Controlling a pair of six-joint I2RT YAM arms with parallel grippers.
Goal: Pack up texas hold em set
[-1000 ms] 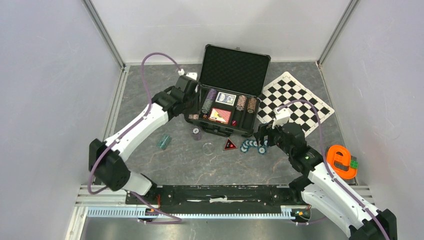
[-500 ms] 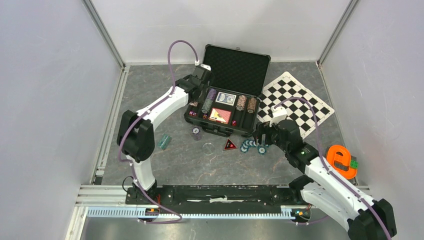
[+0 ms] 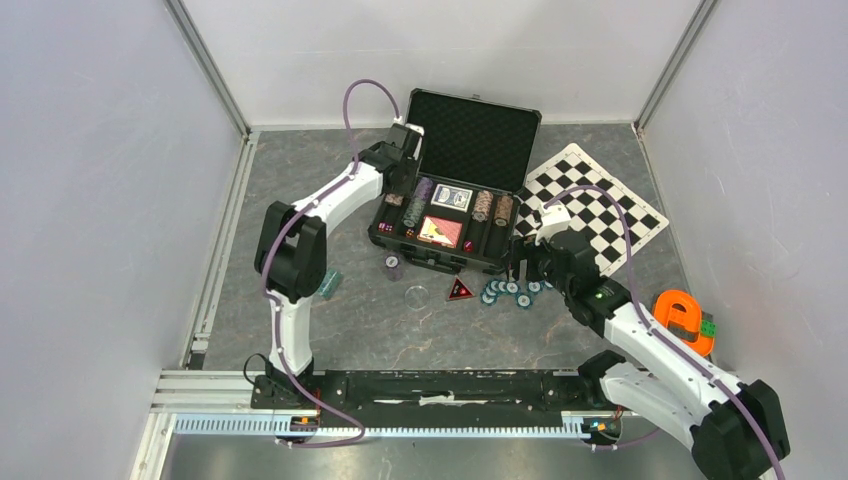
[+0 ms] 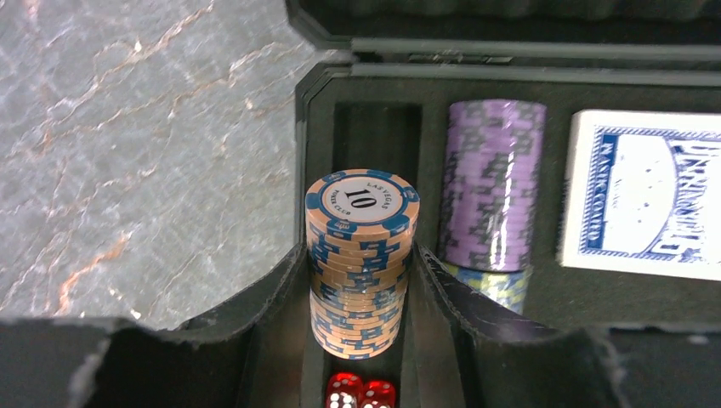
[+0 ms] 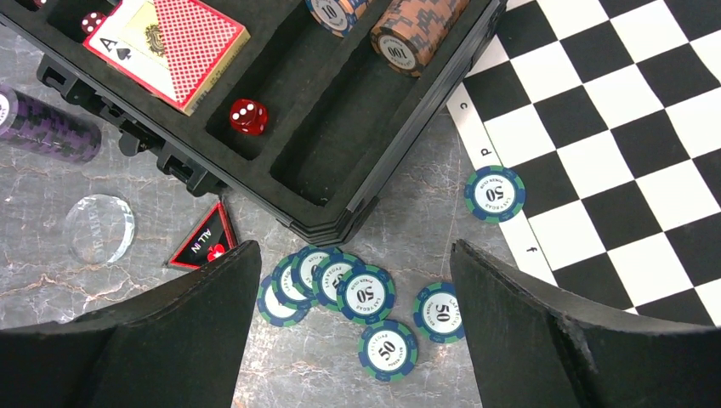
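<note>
The black case [image 3: 440,262] lies open with its foam lid [image 3: 470,140] raised. My left gripper [image 4: 360,259] is shut on a stack of pink and blue "10" chips [image 4: 361,212], held upright in the case's leftmost slot above two red dice [image 4: 361,393]. A purple stack [image 4: 493,183] and the blue deck [image 4: 642,204] lie to its right. My right gripper [image 5: 355,251] hangs open over several teal "50" chips [image 5: 366,295] scattered on the table by the case's front right corner. The red deck [image 5: 170,42], a red die [image 5: 248,116] and brown chips [image 5: 417,30] sit in the case.
A purple chip stack [image 3: 392,263], a clear disc [image 3: 417,296] and a triangular "all in" marker [image 3: 459,290] lie in front of the case. One teal chip [image 5: 495,193] rests on the chequered mat [image 3: 600,200]. An orange e-shaped piece [image 3: 683,322] sits far right.
My left arm has reached farther over the case's left end, carrying the pink chips into the slot. My right gripper has edged toward the case, over the teal chips.
</note>
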